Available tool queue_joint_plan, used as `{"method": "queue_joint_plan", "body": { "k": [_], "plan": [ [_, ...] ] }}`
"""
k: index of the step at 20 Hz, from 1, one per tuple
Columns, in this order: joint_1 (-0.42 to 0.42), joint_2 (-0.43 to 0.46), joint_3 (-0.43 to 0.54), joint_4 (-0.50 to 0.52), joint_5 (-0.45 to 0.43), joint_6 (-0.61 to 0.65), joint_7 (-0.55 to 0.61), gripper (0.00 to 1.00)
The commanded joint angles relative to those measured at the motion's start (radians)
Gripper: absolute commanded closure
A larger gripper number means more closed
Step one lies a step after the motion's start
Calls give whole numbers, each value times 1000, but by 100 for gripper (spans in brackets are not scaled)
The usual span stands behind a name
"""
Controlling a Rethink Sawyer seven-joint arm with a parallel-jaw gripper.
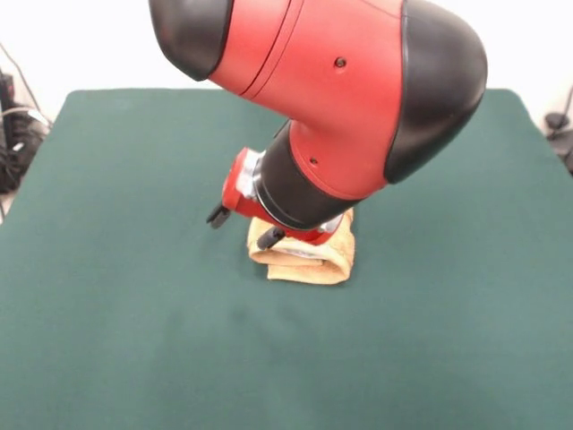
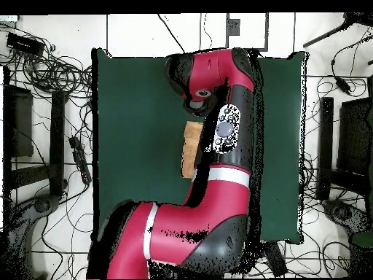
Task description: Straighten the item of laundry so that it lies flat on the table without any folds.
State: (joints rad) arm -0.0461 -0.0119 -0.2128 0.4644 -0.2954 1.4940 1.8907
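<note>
The orange-tan towel (image 1: 313,262) lies bunched and folded over on itself near the middle of the dark green table (image 1: 125,313). In the overhead view the towel (image 2: 191,149) shows as a narrow strip beside the arm, on the table (image 2: 131,131). My gripper (image 1: 285,240) is down on the towel's top, right under the red and black wrist. The arm's bulk hides the far part of the towel. In the overhead view the arm covers the gripper.
Black cables (image 1: 13,134) lie off the table's left edge in the front view. The overhead view shows cables (image 2: 44,73) and dark equipment (image 2: 357,146) on the floor on both sides of the table. Green cloth lies open all around the towel.
</note>
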Motion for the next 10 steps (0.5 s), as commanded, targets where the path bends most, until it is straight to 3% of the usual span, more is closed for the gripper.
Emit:
{"method": "queue_joint_plan", "body": {
  "k": [1,10],
  "plan": [
    [25,21,18,43,30,-35,365,0],
    [20,12,60,116,71,-104,409,0]
  ]
}}
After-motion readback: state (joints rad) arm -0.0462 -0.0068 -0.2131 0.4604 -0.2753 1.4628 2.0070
